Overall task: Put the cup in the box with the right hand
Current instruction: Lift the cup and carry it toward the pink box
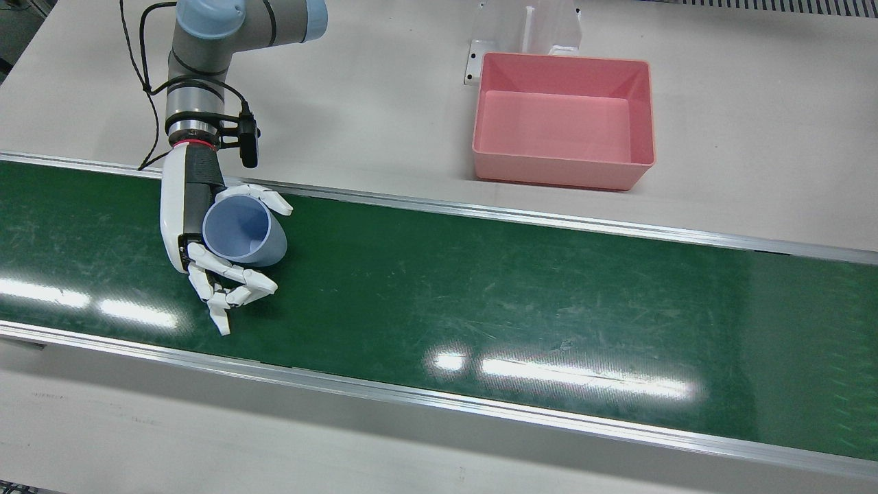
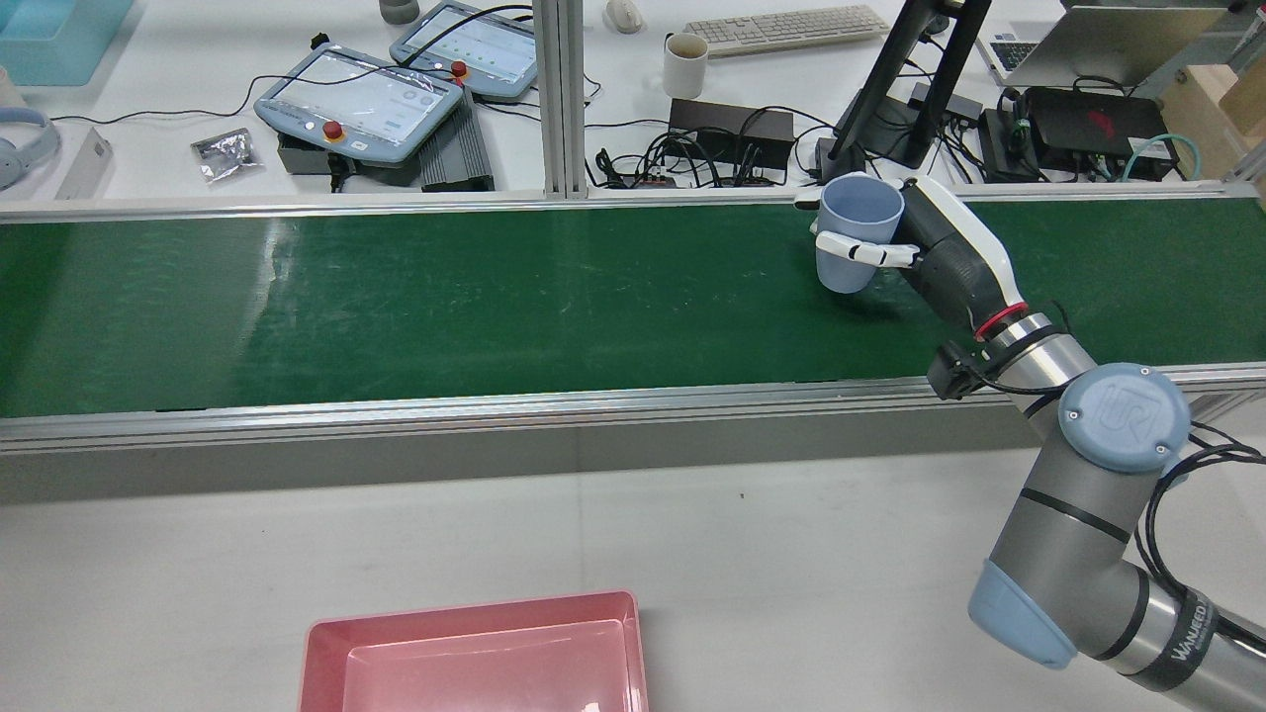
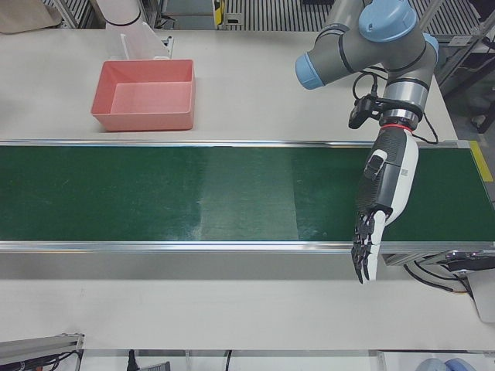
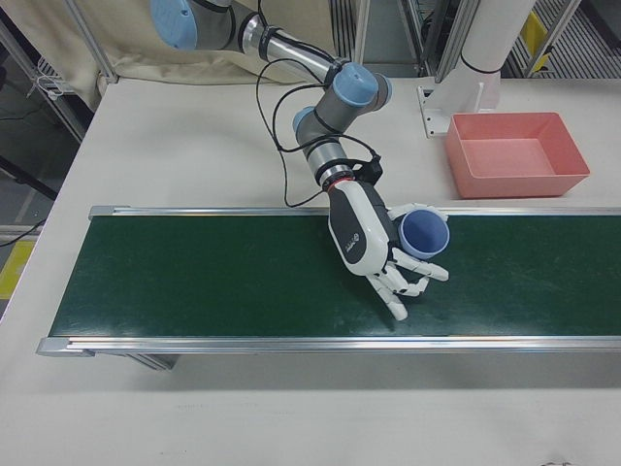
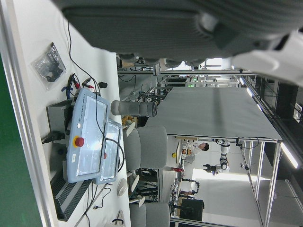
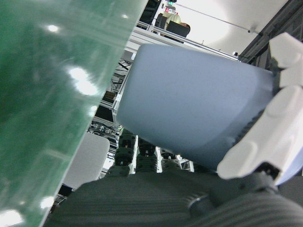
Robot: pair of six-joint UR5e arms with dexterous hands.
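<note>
Above the green belt, the right hand grips the blue cup, well apart from the pink box

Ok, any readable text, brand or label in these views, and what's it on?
"UR": logo on the blue joint cap of the right arm, rear view.
"WANJRED" or similar, partly blurred: black band on that arm.
Pendant screens and keyboard: too small to read.
Cup, box: no text. Right hand: small logo, too small to read.

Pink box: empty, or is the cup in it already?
Empty. The pink box shows a bare floor; the cup sits in the right hand over the belt.
</note>
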